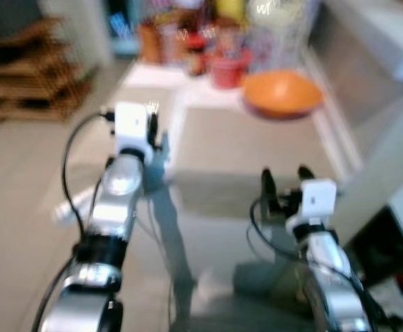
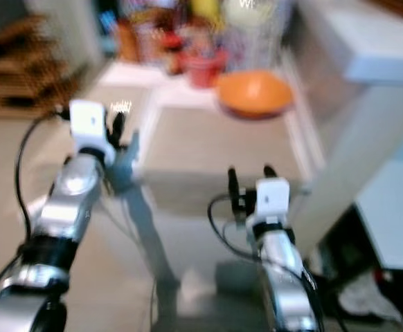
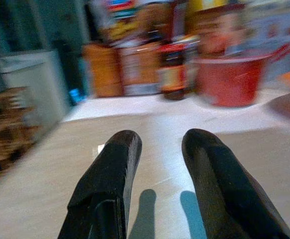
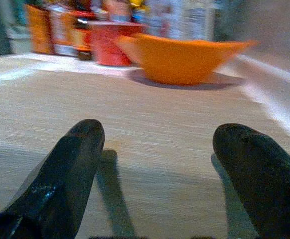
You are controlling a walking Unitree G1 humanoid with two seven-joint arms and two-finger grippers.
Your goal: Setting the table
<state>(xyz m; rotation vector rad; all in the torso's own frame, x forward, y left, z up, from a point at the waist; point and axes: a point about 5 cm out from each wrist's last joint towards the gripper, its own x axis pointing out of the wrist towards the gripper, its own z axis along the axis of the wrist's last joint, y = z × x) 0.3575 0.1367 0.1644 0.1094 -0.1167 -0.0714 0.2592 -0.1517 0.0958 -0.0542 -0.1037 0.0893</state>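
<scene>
- The orange bowl (image 1: 282,93) sits at the far side of the worktop (image 1: 257,145), at about 12 o'clock from the right hand (image 1: 284,176) and well apart from it.
- Right hand: fingers wide apart, holding nothing, low over the worktop's near edge.
- Left hand (image 3: 157,149): fingers slightly parted, empty; bowl at about 2 o'clock.
- A red tub (image 1: 227,71) stands just beside the bowl.
</scene>
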